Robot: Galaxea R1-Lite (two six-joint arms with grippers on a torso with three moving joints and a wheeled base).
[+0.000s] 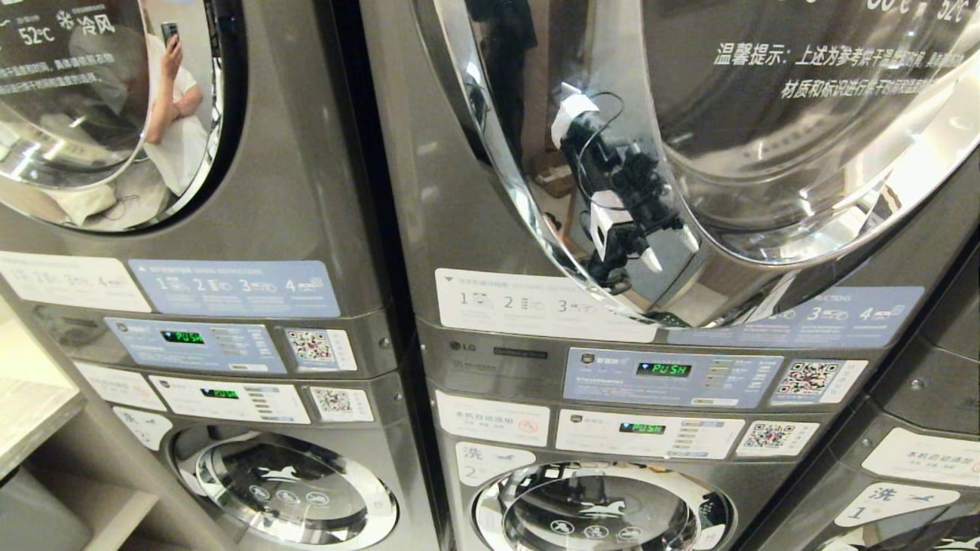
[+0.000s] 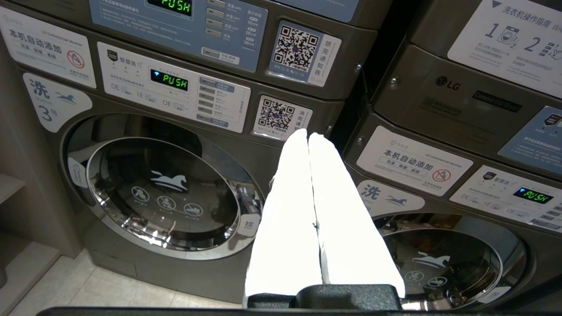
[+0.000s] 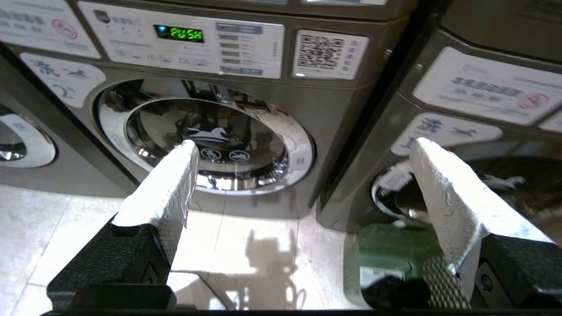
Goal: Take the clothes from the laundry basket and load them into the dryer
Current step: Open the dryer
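The right gripper (image 3: 303, 149) gapes wide and empty, a green laundry basket (image 3: 395, 259) at its 5 o'clock. The left gripper (image 2: 308, 140) is pressed closed, empty; washers (image 2: 162, 193) ahead.

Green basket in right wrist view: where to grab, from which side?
Likely the green basket by its top rim, from above: it sits low on the floor below the open right gripper, and no handle shows.
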